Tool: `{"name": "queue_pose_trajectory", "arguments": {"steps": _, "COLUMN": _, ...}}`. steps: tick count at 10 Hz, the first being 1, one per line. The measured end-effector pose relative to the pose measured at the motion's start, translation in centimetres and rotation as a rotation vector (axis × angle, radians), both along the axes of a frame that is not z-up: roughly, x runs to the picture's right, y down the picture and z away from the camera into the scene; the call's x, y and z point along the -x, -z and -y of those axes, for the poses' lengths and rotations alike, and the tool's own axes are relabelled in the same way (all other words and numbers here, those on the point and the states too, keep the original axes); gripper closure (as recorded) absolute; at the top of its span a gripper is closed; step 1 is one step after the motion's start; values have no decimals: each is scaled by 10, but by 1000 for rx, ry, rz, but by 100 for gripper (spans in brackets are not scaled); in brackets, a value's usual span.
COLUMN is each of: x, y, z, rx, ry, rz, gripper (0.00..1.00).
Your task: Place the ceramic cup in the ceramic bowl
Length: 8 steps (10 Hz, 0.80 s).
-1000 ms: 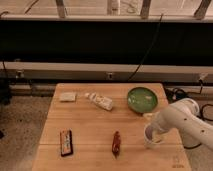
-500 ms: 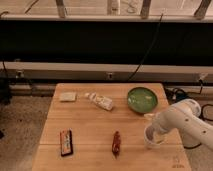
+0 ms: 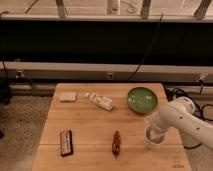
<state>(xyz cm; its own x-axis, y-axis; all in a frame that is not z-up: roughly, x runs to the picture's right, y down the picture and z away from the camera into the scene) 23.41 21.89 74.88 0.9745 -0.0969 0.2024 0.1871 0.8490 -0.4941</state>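
The gripper (image 3: 156, 133) hangs right over the ceramic cup (image 3: 152, 143) near the desk's (image 3: 90, 125) front right corner. Its tip is down at the cup's rim, and the white arm (image 3: 182, 120) hides whether it grips the cup, so that cannot be told. The green ceramic bowl (image 3: 141, 99) sits apart, toward the back right corner. The desk is pale wood, on a speckled floor (image 3: 22, 125) before a dark wall panel (image 3: 100, 42).
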Motion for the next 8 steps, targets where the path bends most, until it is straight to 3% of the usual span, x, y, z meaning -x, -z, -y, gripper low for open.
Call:
{"name": "queue_pose_trajectory", "arguments": {"steps": 3, "x": -4, "y": 6, "z": 0, "rx": 23, "ry": 7, "rz": -6, "gripper": 99}}
{"name": "queue_pose_trajectory", "arguments": {"steps": 5, "x": -11, "y": 22, "z": 10, "rx": 12, "ry": 4, "rz": -6, "gripper": 100}}
{"name": "queue_pose_trajectory", "arguments": {"steps": 8, "x": -25, "y": 63, "z": 33, "rx": -29, "ry": 11, "rz": -9, "gripper": 100}}
